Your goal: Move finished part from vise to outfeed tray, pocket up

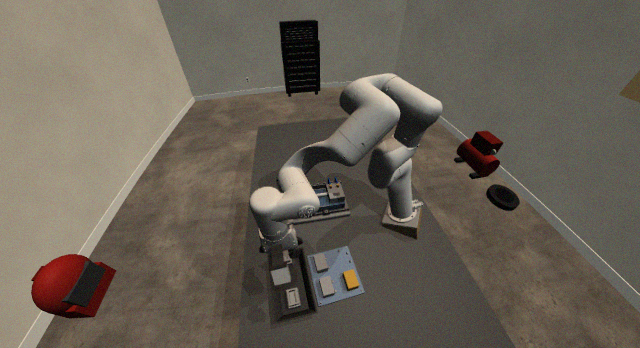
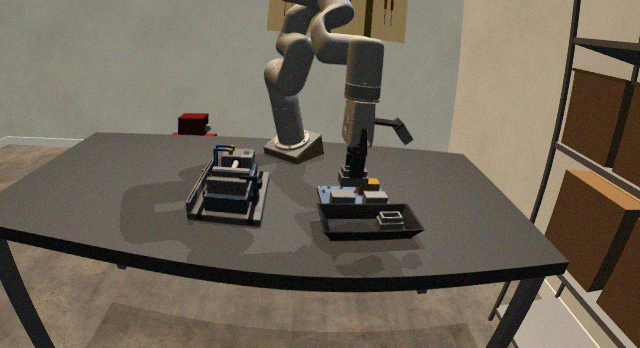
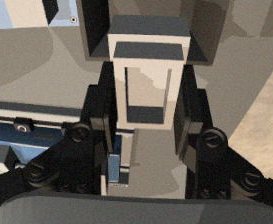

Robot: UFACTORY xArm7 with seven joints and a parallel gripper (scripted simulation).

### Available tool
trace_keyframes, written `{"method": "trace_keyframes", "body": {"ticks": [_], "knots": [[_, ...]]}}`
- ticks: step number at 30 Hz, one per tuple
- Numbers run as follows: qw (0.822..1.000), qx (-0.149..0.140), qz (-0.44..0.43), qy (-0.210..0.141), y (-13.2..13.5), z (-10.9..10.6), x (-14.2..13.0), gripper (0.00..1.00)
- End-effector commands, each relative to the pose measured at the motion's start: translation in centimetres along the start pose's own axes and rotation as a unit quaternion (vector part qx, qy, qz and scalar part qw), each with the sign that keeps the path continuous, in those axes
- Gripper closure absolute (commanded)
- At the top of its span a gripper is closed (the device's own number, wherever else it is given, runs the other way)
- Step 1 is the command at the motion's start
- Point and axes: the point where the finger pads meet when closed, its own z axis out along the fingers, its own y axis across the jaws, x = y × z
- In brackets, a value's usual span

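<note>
you have the gripper (image 3: 145,112) pinching the finished part (image 3: 147,90), its dark fingers pressed against the part's two sides in the middle of the wrist view, with the part's rectangular pocket showing between them. in the exterior view the gripper (image 2: 356,160) hangs straight down from the arm, right of centre in the frame, and the part (image 2: 354,178) sits at its tip just above the far side of the blue pallet (image 2: 324,192); from this angle you cannot be sure whether the part is over the pallet or over the far end of the outfeed tray (image 2: 370,231). the top view helps you here: the gripper (image 1: 280,248) is at lower centre of the frame, over the upper end of the dark outfeed tray (image 1: 304,283), and the held part (image 1: 287,257) shows as a flat grey block just under it. lower down on the tray's floor you can see a pocketed block (image 1: 293,297). the blue pallet (image 1: 340,255) lies just right of the tray and carries two grey blanks (image 1: 327,285) and an orange block (image 1: 351,279). the vise (image 1: 330,200) stands above the tray in that frame, partly hidden by the arm, well apart from the gripper; in the exterior view the vise (image 2: 227,190) is left of centre on the table (image 2: 100,188).
</note>
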Motion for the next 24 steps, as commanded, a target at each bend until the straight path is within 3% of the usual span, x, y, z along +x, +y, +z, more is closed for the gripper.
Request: {"method": "trace_keyframes", "body": {"ticks": [1, 24], "knots": [[1.000, 0.000, 0.002, -0.001, 0.35, -0.10, 0.07, 1.00], [1.000, 0.000, 0.002, -0.001, 0.36, 0.12, 0.07, 1.00]]}}
